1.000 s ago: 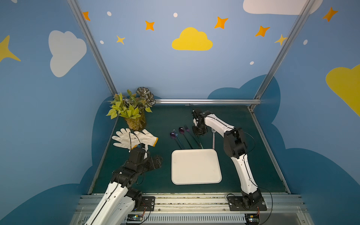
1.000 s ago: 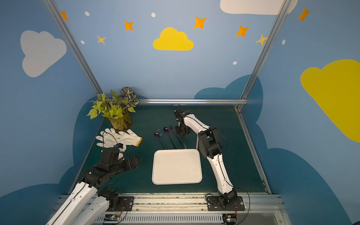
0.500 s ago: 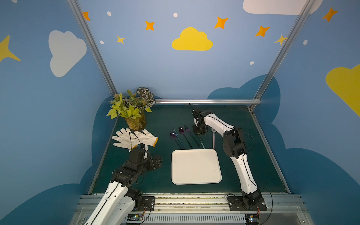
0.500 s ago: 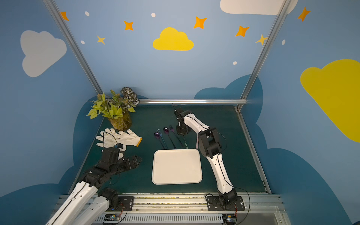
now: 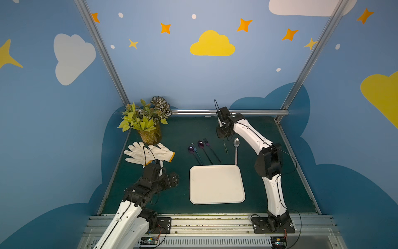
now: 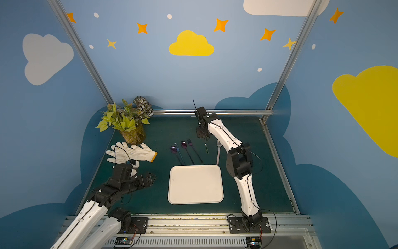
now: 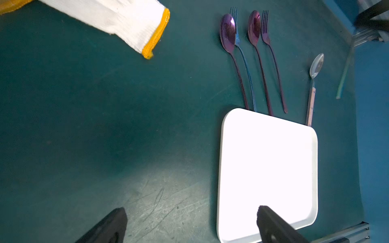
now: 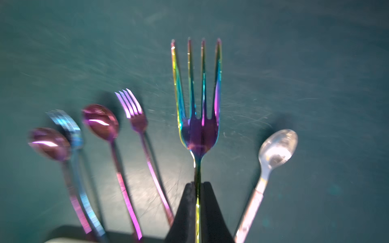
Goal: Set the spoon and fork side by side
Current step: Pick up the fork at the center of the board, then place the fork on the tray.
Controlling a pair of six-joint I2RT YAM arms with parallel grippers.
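My right claw (image 8: pixel 197 186) is pinched tight on the iridescent fork (image 8: pixel 199 130), gripping the handle just behind the head, tines pointing toward the back wall. The fork is up off the green mat (image 5: pixel 183 129) at the head end; I can't tell if the handle tip touches. The silver spoon (image 8: pixel 275 151) lies flat just to its right, handle end at the white tray (image 5: pixel 216 187). To the left are two laid pairs: inner purple spoon (image 5: pixel 200 144) with purple fork (image 5: pixel 206 141), and outer purple spoon (image 5: pixel 191 148) with blue fork (image 5: pixel 193 144). My left claw (image 7: pixel 189 212) is spread wide and empty, beside the tray's left edge. The white gloves (image 5: pixel 148 153) and potted plant (image 5: pixel 144 122) are at far left.
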